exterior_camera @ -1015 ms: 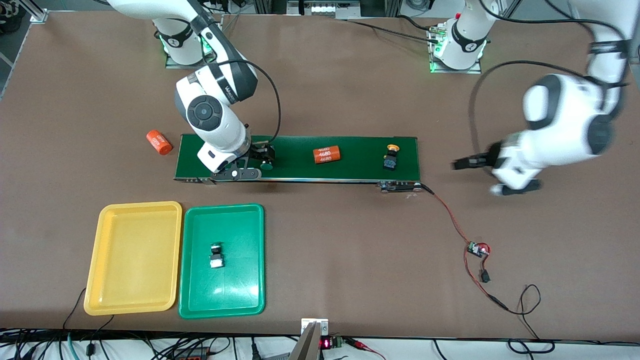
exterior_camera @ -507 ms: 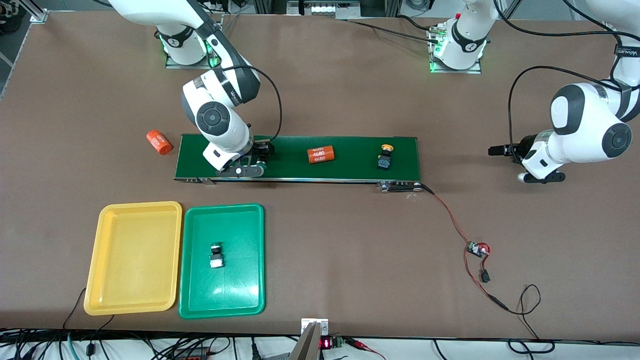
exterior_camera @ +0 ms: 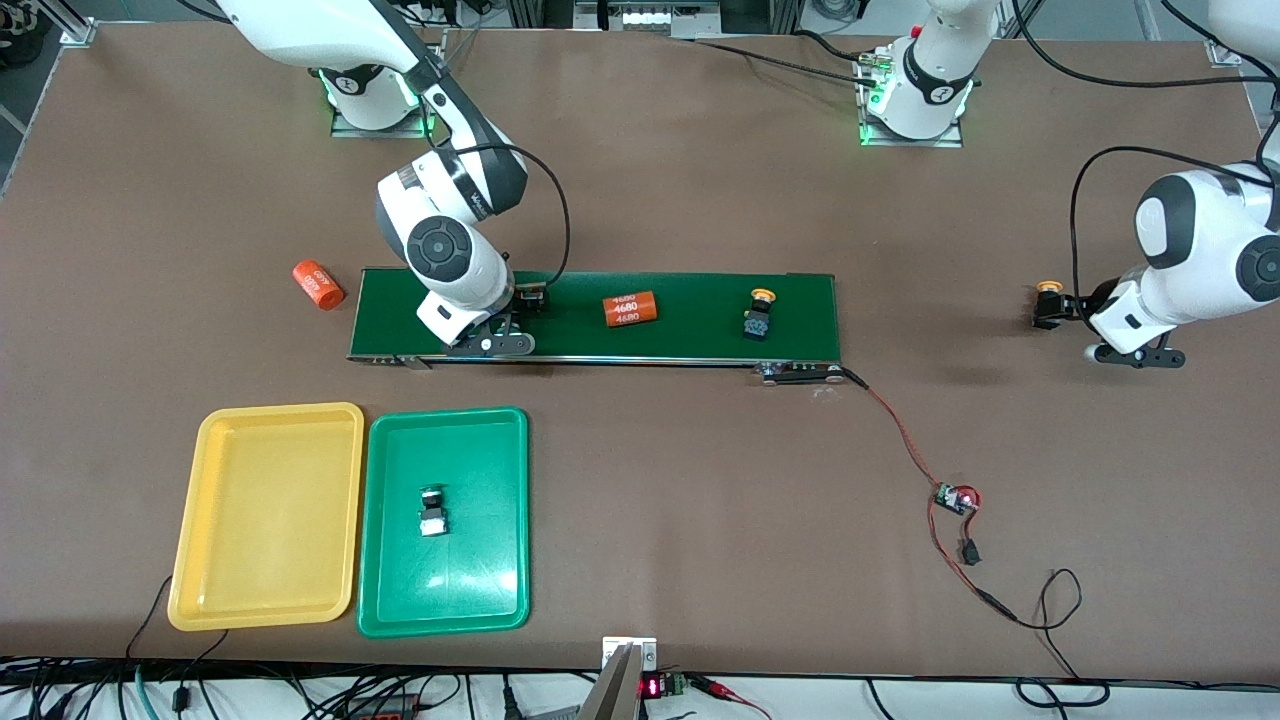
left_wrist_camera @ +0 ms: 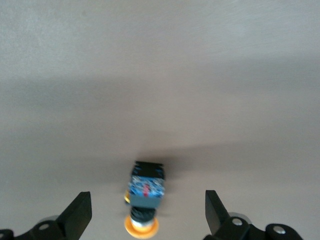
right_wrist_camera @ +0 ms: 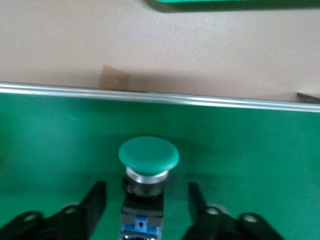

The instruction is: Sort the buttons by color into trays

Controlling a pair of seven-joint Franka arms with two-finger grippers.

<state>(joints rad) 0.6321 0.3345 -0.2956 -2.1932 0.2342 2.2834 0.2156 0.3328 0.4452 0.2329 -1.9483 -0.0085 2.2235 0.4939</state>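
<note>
Right gripper [right_wrist_camera: 145, 200] closing around green-capped button [right_wrist_camera: 148, 155] on belt [exterior_camera: 700, 320], left gripper [left_wrist_camera: 147, 212] open astride yellow-capped button [left_wrist_camera: 145, 187] on desk [exterior_camera: 700, 500], seemingly untouched, another yellow-capped one [exterior_camera: 758, 313] riding belt.

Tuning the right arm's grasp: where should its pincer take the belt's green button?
The boxy body, from above, fingers on its flat sides. The green button lies sideways on the belt; its domed cap would likely slip. The open right pincer straddles it.
</note>
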